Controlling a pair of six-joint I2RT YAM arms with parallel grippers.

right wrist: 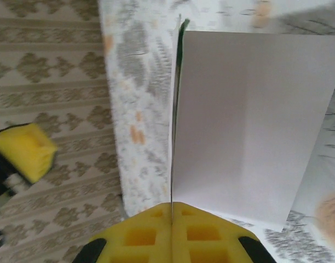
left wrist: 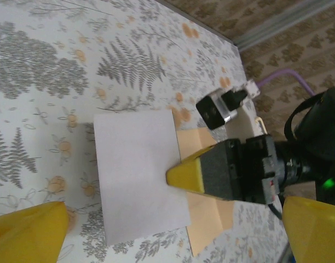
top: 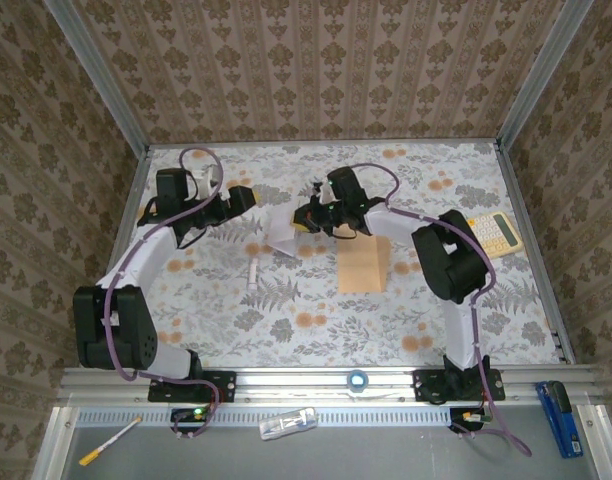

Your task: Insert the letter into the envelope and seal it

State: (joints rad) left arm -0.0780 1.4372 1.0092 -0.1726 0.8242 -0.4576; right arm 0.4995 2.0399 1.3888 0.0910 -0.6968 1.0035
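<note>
The letter (top: 283, 232), a whitish sheet, hangs over the table's middle with my right gripper (top: 304, 222) shut on its right edge. In the right wrist view the yellow pads (right wrist: 172, 205) pinch the letter (right wrist: 249, 120), and a thin dark green line shows along its edge. The tan envelope (top: 363, 265) lies flat just right of the letter. From the left wrist I see the letter (left wrist: 137, 170) overlapping the envelope (left wrist: 208, 213). My left gripper (top: 248, 197) stands open to the letter's left; in its own view the left gripper (left wrist: 173, 219) has nothing between its fingers.
A pale yellow calculator (top: 494, 233) lies at the right edge. A small white stick (top: 253, 273) lies left of the envelope. On the front rail sit a tape roll (top: 358, 380) and a blue stapler (top: 558, 418). Patterned walls enclose the table.
</note>
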